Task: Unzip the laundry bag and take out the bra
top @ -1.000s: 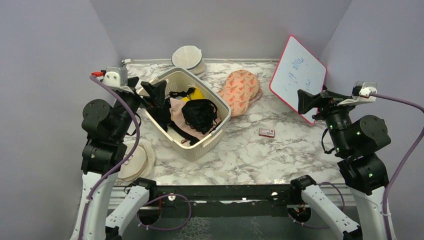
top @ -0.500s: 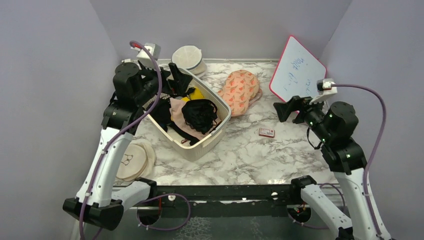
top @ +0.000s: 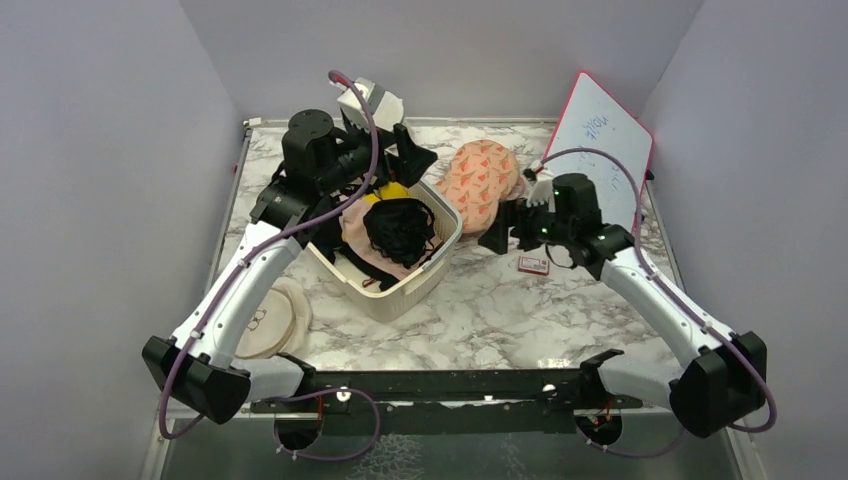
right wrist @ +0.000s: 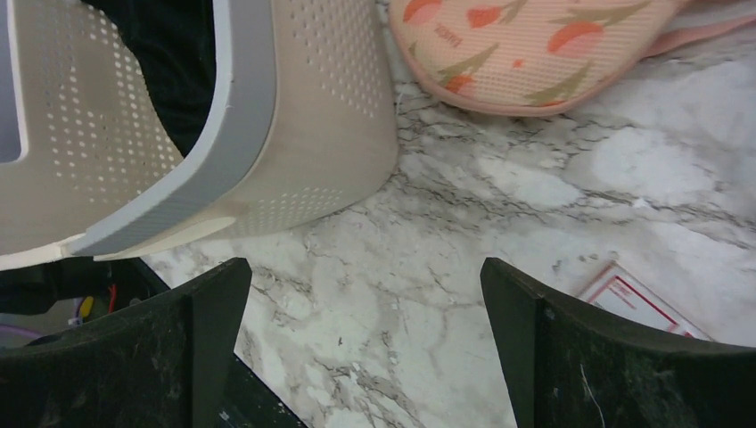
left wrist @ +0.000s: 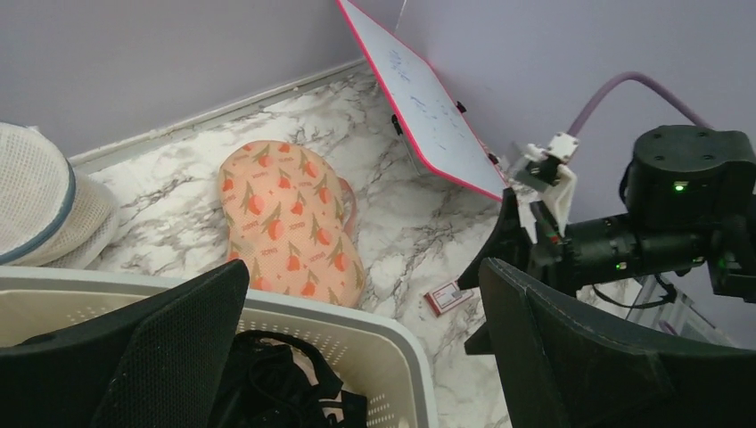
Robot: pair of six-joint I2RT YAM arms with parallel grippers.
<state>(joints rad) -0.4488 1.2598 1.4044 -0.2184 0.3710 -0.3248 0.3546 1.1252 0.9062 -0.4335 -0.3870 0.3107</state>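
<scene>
On marble counter [top: 500, 300], laundry bag [top: 481, 183] was seen betw. basket [top: 442, 250] & whiteboard [top: 600, 140]; L tool [top: 408, 158] and R tool [top: 497, 232] were both held spread, empty.

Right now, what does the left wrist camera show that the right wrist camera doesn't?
Only the left wrist view: the whiteboard, the right arm, a cream-white mesh case, and the laundry bag seen whole from above. Only the right wrist view: the perforated outer wall of the basket down to the table. Both: part of the laundry bag, the basket, the small red-edged card and the marble table.
</scene>
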